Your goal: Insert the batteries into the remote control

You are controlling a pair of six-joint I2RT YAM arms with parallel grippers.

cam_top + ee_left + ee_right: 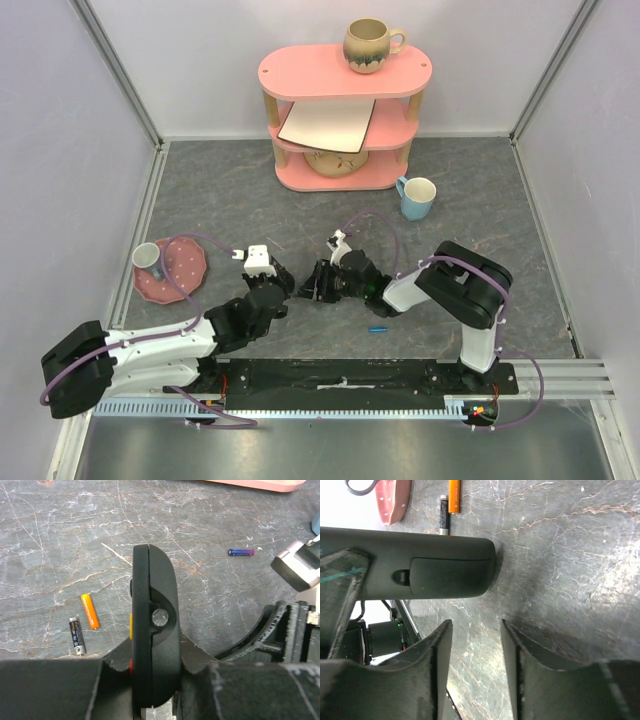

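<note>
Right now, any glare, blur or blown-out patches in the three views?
Top external: even light, sharp, soft shadows only. Left wrist: remote control and table sharp, left fingers dark. Right wrist: top-left corner blown out white by the pink plate, glare on the table at right, right fingers soft.

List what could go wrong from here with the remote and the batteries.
1. The left gripper clamps the remote control on edge; a push from the right gripper might twist it or make it slip.
2. The battery cover looks closed, and the right gripper, open, sits clear of it; a pry may miss the latch.
3. The orange cell, black cell and purple cell lie loose on the table and could roll if nudged.
</note>
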